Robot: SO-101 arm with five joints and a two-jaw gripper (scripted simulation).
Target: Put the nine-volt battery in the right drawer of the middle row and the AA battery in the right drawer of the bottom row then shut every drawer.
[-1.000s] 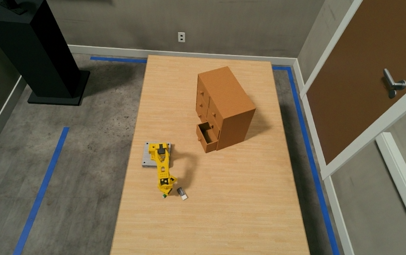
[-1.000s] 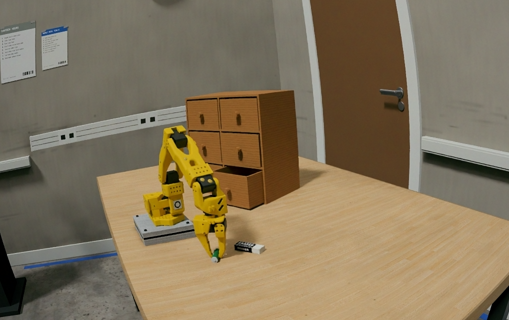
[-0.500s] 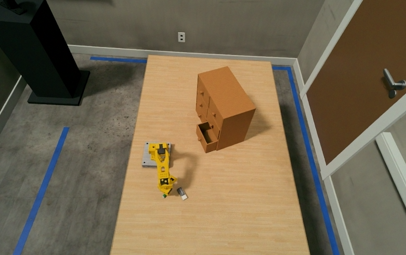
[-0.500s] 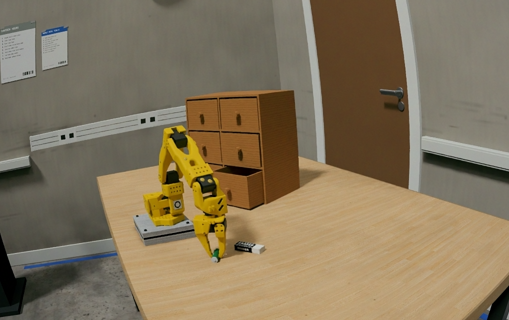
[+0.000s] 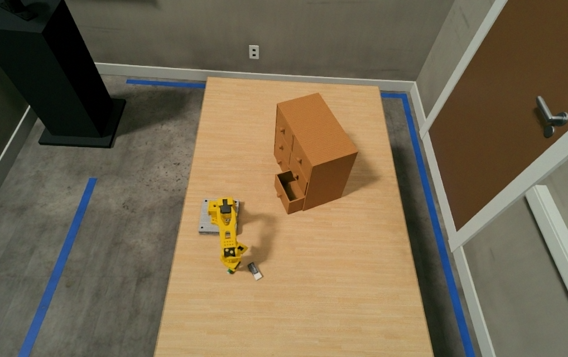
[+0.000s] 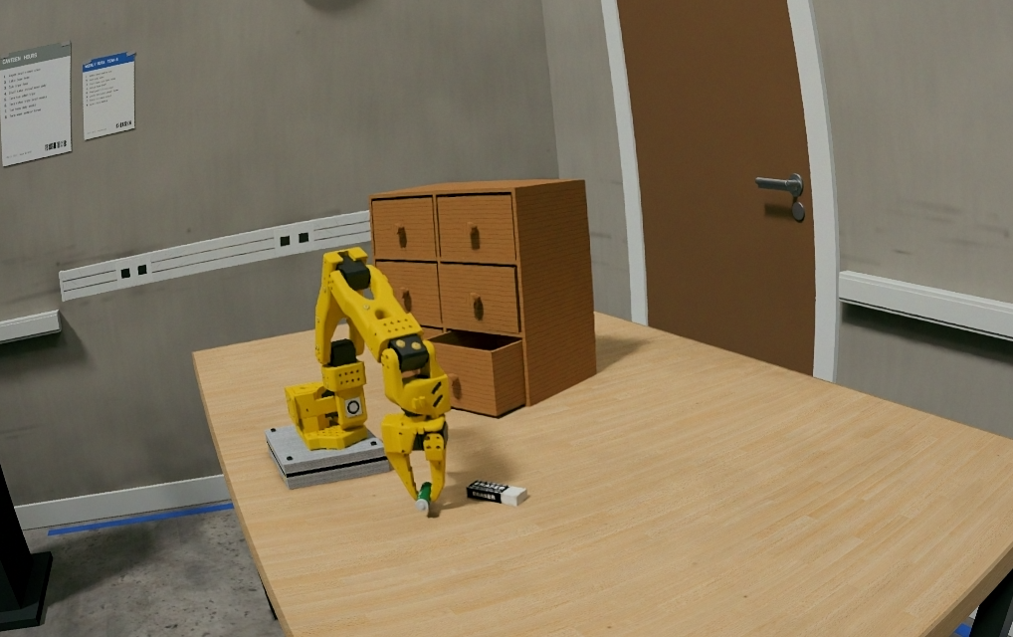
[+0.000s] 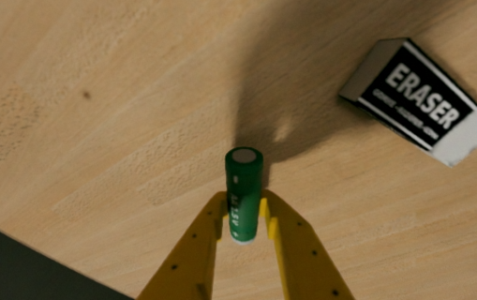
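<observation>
The pincer (image 5: 231,268) (image 6: 427,495) (image 7: 244,211) grips the green battery (image 5: 230,270) (image 6: 423,498) (image 7: 244,199). The eraser (image 5: 254,270) (image 6: 497,492) (image 7: 422,100) lies near the battery; only the wrist view shows "ERASER" big.

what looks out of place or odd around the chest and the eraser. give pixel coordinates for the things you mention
The chest's bottom right drawer (image 5: 295,205) (image 6: 479,376) juts out while the others look shut, though that suits loading the AA battery (image 5: 231,270) (image 6: 423,497) (image 7: 244,197). The eraser (image 5: 254,270) (image 6: 497,492) (image 7: 420,100) looks undamaged; nothing seems spilled.

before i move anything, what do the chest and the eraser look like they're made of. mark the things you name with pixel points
The chest (image 5: 317,128) (image 6: 556,293) looks like wood with a matt orange-brown finish, judging by its fine grain lines, though it could be a printed surface. The eraser (image 5: 254,270) (image 6: 497,492) (image 7: 422,100) seems matt white rubber or vinyl, from its bare end, in a black printed sleeve, probably card.
</observation>
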